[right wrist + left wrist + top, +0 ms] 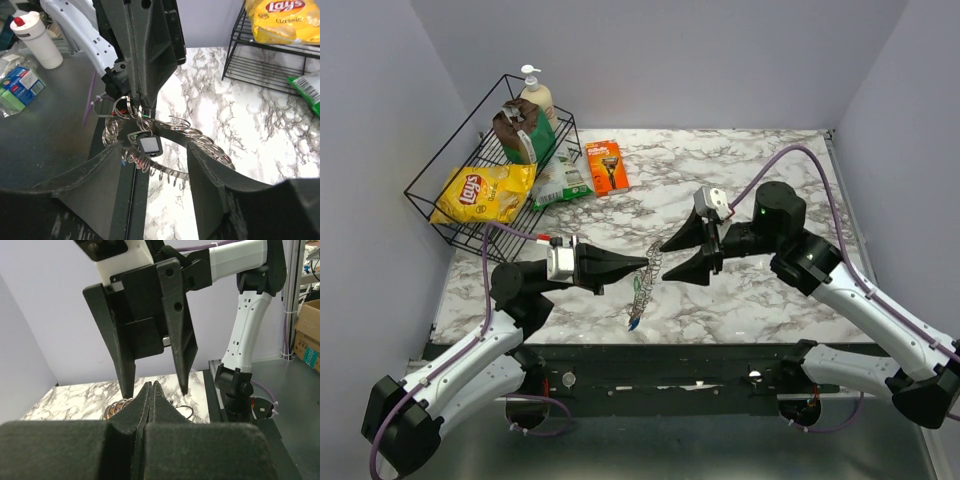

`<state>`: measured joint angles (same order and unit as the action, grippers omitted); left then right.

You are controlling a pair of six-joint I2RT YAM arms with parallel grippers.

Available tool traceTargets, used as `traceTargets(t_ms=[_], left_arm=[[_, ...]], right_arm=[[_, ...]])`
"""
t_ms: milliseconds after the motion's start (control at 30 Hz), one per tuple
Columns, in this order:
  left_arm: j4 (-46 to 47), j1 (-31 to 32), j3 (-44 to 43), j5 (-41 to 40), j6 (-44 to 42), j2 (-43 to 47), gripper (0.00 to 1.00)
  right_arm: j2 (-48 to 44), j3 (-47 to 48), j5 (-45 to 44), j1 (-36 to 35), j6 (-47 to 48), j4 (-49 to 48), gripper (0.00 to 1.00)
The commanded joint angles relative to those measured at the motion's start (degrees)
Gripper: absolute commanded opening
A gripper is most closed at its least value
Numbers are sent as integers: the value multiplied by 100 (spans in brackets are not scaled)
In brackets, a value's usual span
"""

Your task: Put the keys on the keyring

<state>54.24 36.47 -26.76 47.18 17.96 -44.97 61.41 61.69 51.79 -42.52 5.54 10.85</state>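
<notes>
The keyring point(642, 283), a grey wire coil, hangs from my left gripper point(646, 264), which is shut on its upper edge above the marble table. A blue-tagged key point(634, 322) dangles at its low end. My right gripper point(666, 262) is open, its two fingers on either side of the coil's top, facing the left gripper's tip. In the right wrist view the coil point(205, 140) curves between my open fingers point(102, 167), and a dark oval tag with a grey window point(149, 145) hangs from it. In the left wrist view the shut left gripper point(151, 386) hides most of the coil point(116, 408).
A black wire basket point(440, 185) at the back left holds a yellow chips bag point(485, 192), a soap bottle point(536, 100) and a green pack point(560, 180). An orange razor pack point(607, 165) lies beside it. The table's front edge point(650, 344) is just below the keyring.
</notes>
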Motion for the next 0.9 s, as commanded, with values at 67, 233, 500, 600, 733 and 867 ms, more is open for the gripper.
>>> traceTargets(t_ms=[67, 233, 500, 600, 733, 867], left_arm=[[184, 18, -189, -42, -55, 67, 0], [210, 18, -198, -33, -47, 50, 0], [166, 18, -189, -77, -64, 32, 0], [122, 18, -163, -147, -125, 32, 0], [-36, 18, -154, -306, -222, -20, 0], [-255, 18, -119, -507, -327, -82, 0]], right_arm=[[-410, -175, -187, 7, 35, -364, 66], [-402, -254, 6, 7, -220, -812, 69], [-199, -219, 191, 7, -370, -936, 69], [-243, -263, -10, 16, -335, -944, 69], [-287, -359, -327, 7, -334, -945, 71], [-322, -508, -485, 7, -343, -945, 79]])
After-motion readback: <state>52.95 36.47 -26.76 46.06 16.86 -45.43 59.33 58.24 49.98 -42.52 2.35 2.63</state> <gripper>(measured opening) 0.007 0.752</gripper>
